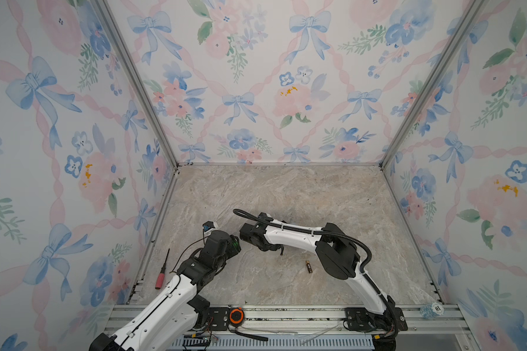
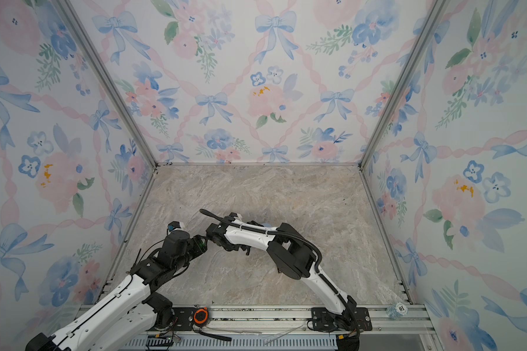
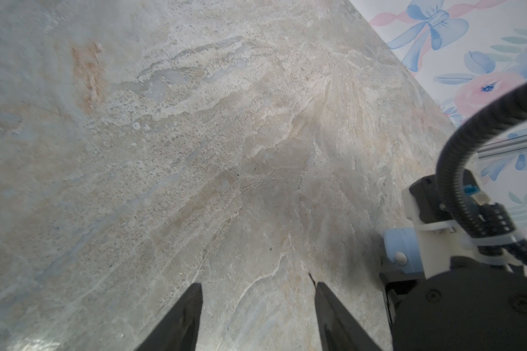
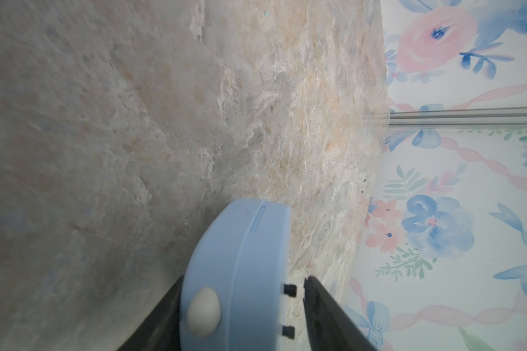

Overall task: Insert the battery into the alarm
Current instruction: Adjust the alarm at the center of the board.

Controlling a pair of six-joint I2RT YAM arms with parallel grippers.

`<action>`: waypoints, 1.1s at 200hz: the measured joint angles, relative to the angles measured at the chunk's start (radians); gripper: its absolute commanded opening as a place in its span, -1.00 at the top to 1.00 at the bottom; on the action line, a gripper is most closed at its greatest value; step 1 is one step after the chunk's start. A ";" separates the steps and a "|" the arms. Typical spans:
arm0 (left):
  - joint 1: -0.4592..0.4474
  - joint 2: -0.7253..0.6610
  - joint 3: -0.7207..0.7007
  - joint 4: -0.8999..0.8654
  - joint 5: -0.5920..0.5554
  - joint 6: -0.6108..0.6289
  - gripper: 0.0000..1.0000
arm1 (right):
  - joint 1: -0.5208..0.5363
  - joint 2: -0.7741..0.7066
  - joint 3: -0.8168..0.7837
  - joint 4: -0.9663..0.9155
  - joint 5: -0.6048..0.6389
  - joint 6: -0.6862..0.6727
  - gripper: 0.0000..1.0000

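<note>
The pale-blue alarm (image 4: 241,258) sits between the fingers of my right gripper (image 4: 244,278). The jaws stand open: one finger lies against the alarm's front side, and the other finger (image 4: 320,304) is a small gap clear of the two black knobs on its back. A white button shows on the alarm's rim. The alarm (image 3: 399,249) also shows beside the right wrist in the left wrist view. The battery (image 1: 308,266) lies on the marble table in front of the right arm's elbow. My left gripper (image 3: 257,285) is open and empty above bare table, close to the right gripper.
A red-handled screwdriver (image 1: 162,272) lies by the left wall. An orange and black round tool (image 1: 235,315) and a blue-white roll (image 1: 432,310) sit on the front rail. Flowered walls close in three sides of the table (image 1: 286,194).
</note>
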 measured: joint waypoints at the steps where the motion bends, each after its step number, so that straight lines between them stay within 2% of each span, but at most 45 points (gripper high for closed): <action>1: 0.000 0.000 0.000 0.000 0.000 0.000 -0.23 | 0.000 0.000 0.000 0.000 0.000 0.000 -0.22; 75: 0.011 0.011 0.014 -0.010 0.000 0.001 -0.30 | 0.000 -0.029 -0.047 0.082 -0.097 -0.005 -0.33; 105: 0.014 0.017 0.024 -0.015 0.000 0.001 -0.29 | 0.000 -0.109 -0.082 0.120 -0.153 -0.008 -0.35; 150: 0.014 0.043 0.043 -0.017 0.002 0.010 -0.39 | -0.001 -0.282 -0.119 0.158 -0.193 -0.006 -0.34; 165: 0.016 0.092 0.073 -0.013 0.023 0.032 -0.32 | -0.014 -0.369 -0.186 0.198 -0.210 0.005 -0.12; 185: 0.016 0.206 0.143 0.005 0.079 0.076 -0.11 | -0.057 -0.517 -0.346 0.272 -0.279 0.048 0.18; 202: 0.014 0.347 0.239 0.032 0.149 0.132 0.00 | -0.145 -0.658 -0.520 0.362 -0.364 0.109 0.31; 220: -0.001 0.515 0.359 0.079 0.218 0.182 0.10 | -0.254 -0.780 -0.684 0.440 -0.456 0.174 0.22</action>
